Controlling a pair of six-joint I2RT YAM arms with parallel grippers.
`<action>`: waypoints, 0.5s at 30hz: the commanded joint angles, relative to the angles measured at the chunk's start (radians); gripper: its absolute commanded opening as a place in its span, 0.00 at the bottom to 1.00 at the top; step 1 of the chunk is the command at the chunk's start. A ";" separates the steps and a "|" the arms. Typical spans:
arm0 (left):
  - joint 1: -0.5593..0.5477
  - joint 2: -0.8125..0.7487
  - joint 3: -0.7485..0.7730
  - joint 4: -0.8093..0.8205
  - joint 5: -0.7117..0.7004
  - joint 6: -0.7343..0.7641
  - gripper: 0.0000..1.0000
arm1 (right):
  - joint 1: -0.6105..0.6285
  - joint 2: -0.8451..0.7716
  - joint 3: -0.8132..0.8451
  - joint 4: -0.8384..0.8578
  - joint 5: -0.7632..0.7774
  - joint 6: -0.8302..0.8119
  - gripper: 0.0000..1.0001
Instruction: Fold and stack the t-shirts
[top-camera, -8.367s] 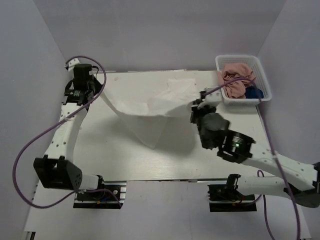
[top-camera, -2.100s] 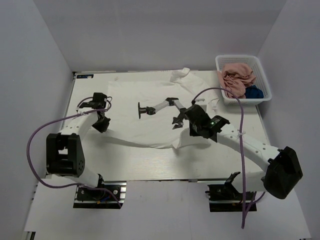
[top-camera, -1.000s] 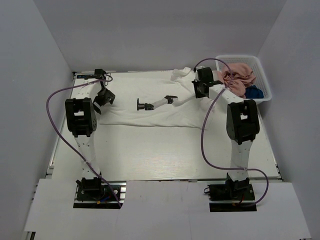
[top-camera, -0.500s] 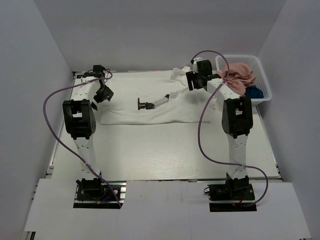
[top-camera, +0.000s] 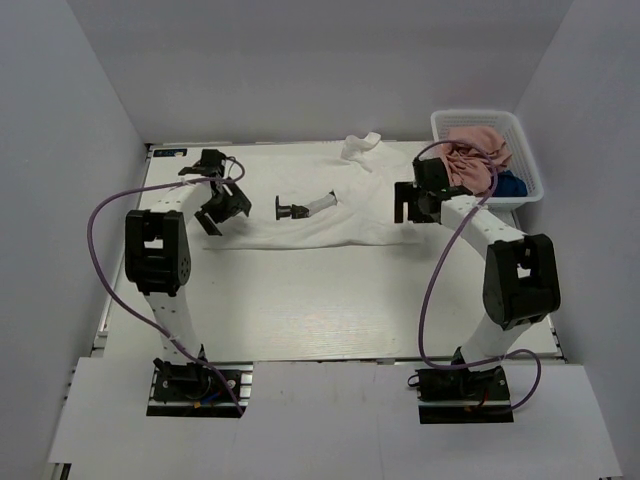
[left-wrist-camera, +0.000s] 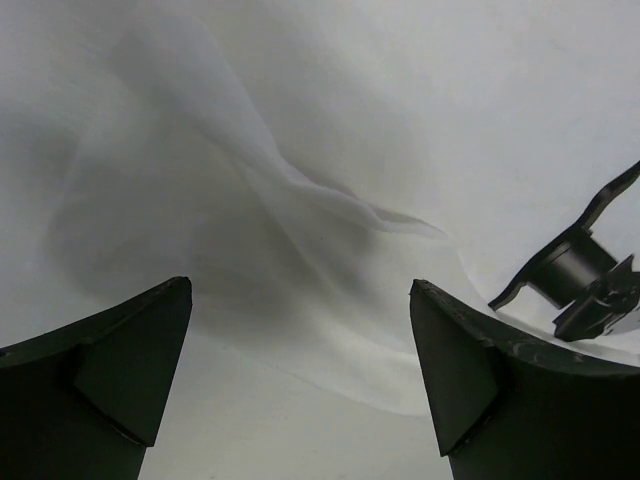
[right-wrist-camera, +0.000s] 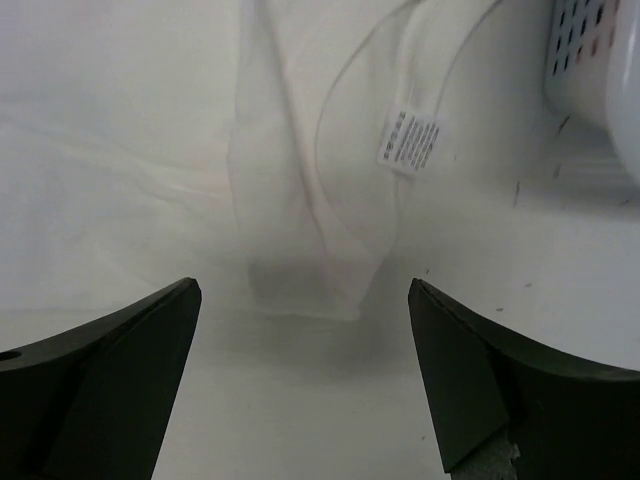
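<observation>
The white t-shirt (top-camera: 340, 215) lies folded in a long band across the far half of the table, its small black print (top-camera: 290, 210) facing up. My left gripper (top-camera: 215, 213) hovers open at the band's left end; its wrist view has rumpled white cloth (left-wrist-camera: 300, 180) and the print (left-wrist-camera: 580, 280) ahead. My right gripper (top-camera: 410, 212) stands open over the right end, with the shirt's corner (right-wrist-camera: 300, 270) and care label (right-wrist-camera: 410, 140) just beyond its tips. Nothing is between either pair of fingers. The dusty pink t-shirt (top-camera: 475, 150) and the navy blue one (top-camera: 508, 185) lie bunched in the basket.
The white lattice basket (top-camera: 525, 150) stands at the far right corner, its wall (right-wrist-camera: 600, 80) close to my right gripper. A loose sleeve (top-camera: 360, 145) of the white shirt reaches the table's far edge. Bare tabletop (top-camera: 330, 300) spreads nearer the arm bases.
My right gripper opened, let go of the white shirt and drew back from the far edge toward the near right. My left gripper shifted slightly nearer and right, now open.
</observation>
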 joint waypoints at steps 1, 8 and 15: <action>-0.028 0.014 -0.030 0.063 0.084 0.011 1.00 | 0.013 -0.016 -0.062 -0.036 -0.007 0.107 0.90; -0.029 0.033 -0.077 0.063 0.038 -0.009 1.00 | 0.043 -0.008 -0.163 0.076 -0.073 0.209 0.87; -0.029 0.024 -0.109 0.042 -0.005 -0.009 1.00 | 0.053 0.039 -0.184 0.153 0.052 0.285 0.71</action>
